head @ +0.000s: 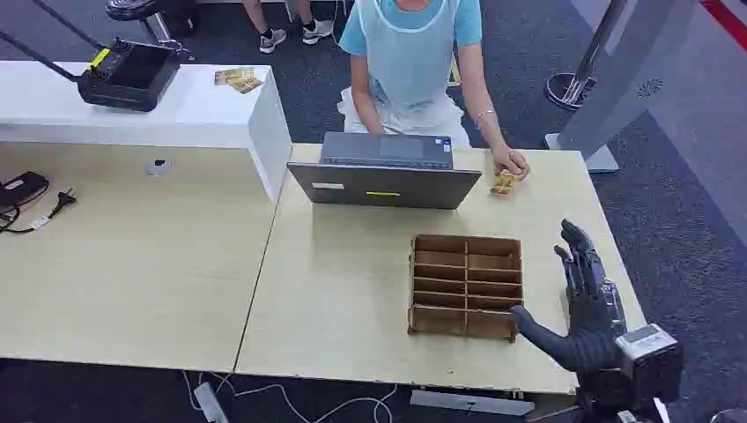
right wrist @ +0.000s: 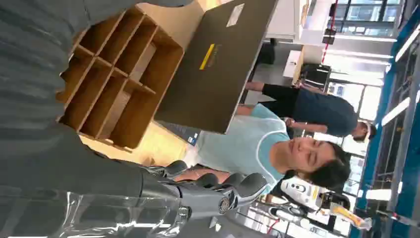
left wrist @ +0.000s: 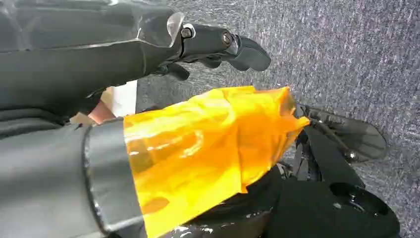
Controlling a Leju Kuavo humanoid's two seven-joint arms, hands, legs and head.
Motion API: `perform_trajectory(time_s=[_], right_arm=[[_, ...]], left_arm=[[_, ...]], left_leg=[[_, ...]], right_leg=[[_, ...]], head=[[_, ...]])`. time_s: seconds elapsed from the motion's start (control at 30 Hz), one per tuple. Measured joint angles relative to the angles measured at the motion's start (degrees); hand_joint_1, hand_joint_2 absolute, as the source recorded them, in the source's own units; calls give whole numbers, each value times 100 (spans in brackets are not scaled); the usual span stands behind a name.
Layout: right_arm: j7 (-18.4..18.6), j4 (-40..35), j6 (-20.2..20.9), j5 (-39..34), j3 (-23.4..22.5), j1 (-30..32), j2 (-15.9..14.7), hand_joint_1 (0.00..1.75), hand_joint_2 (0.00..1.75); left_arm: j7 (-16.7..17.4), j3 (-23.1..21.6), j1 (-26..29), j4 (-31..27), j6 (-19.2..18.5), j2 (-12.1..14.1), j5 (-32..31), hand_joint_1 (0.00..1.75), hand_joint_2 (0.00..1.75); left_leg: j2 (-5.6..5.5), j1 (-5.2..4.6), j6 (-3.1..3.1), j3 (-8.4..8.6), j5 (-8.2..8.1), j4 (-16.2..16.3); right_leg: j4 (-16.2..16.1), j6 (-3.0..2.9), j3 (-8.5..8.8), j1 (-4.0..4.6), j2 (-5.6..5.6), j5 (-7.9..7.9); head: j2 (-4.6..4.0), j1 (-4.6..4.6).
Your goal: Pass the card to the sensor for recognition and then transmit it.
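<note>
Thin, stiff cards [head: 503,183] lie far under a person's hand [head: 511,162], best pinched by the edges; my right hand [head: 577,300] is spread wide and empty

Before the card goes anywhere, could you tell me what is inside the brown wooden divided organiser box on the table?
The brown wooden divided organiser box shows bare compartments; slots near its front wall are partly hidden by dividers.

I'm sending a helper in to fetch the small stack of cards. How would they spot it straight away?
Start at the pale wooden table with the open grey laptop. Just right of the laptop, at the far edge, a seated person's hand rests on the small tan stack of cards. It is far smaller than the brown compartmented box nearer the robot.
</note>
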Motion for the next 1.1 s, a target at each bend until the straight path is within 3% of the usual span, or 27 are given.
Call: perform_trajectory(time_s=[0.77, 0.97, 1.1], right_arm=[[260, 190, -65, 574, 186, -649, -153, 0, 175], [612, 245, -686, 1897, 288, -870, -190, 0, 175], [852, 350, -767, 2447, 472, -1189, -245, 0, 175]], left_arm=[[31, 0, 0, 0, -26, 0, -44, 0, 0], [72, 0, 0, 0, -46, 0, -48, 0, 0], [107, 0, 0, 0, -81, 0, -89, 0, 0]], left_leg=[[0, 0, 0, -1, 0, 0], [0, 0, 0, -1, 0, 0], [2, 0, 0, 0, 1, 0]], right_leg=[[0, 0, -1, 0, 0, 0], [0, 0, -1, 0, 2, 0], [1, 0, 0, 0, 2, 1]], head=[[0, 0], [0, 0], [0, 0]])
